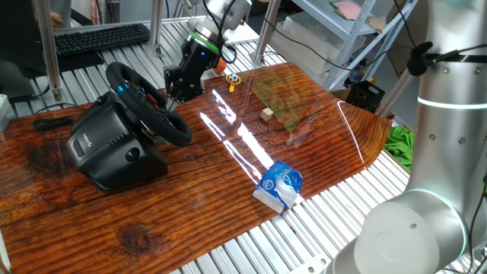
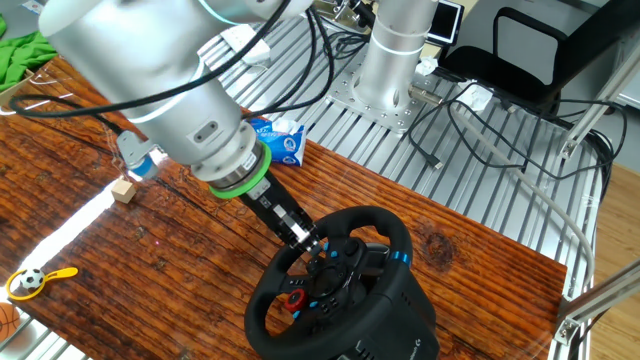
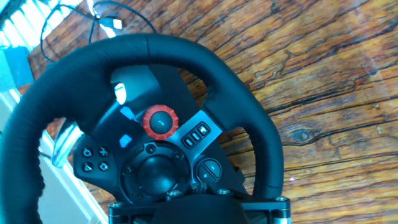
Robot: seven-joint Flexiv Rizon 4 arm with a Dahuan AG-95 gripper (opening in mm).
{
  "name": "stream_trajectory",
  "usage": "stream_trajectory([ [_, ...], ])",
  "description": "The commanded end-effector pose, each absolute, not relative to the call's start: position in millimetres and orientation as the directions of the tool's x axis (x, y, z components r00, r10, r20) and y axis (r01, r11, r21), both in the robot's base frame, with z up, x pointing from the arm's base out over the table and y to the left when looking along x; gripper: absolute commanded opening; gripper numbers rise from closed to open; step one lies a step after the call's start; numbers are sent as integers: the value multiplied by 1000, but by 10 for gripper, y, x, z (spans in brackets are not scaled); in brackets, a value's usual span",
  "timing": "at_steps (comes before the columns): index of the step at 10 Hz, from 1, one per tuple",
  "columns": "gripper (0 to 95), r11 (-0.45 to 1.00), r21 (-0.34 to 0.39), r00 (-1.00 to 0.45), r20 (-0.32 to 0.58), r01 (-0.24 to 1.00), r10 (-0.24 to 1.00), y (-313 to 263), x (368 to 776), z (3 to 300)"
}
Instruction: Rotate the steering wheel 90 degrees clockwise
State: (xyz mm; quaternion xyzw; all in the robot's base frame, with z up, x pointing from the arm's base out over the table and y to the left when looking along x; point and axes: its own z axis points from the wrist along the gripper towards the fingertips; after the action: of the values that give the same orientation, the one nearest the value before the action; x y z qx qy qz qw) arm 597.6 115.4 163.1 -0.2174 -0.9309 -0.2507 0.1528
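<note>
The steering wheel [image 1: 179, 134] is a black round wheel on a bulky black base [image 1: 106, 148] at the left of the wooden table. It also shows in the other fixed view [image 2: 396, 240] and fills the hand view [image 3: 155, 46], with a red knob [image 3: 160, 121] and small blue marks on its hub. My gripper [image 1: 173, 96] reaches down inside the rim at the hub side [image 2: 312, 242]. In the hand view its fingertips [image 3: 196, 185] stand close together against the hub, with nothing seen between them.
A black keyboard [image 1: 99, 38] lies at the back left. A small wooden block [image 1: 266, 114], a blue-white packet [image 1: 280, 185] and a yellow toy with a ball [image 1: 232, 79] lie on the table. The lower part of my own silver arm [image 1: 449, 152] stands at the right.
</note>
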Motion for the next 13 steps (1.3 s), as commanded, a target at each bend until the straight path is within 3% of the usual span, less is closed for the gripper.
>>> stream_trajectory([
  [1,0,770,395,-847,407,500,341,1191,6040,1696],
  [13,0,721,393,-802,452,571,389,1597,6595,1881],
])
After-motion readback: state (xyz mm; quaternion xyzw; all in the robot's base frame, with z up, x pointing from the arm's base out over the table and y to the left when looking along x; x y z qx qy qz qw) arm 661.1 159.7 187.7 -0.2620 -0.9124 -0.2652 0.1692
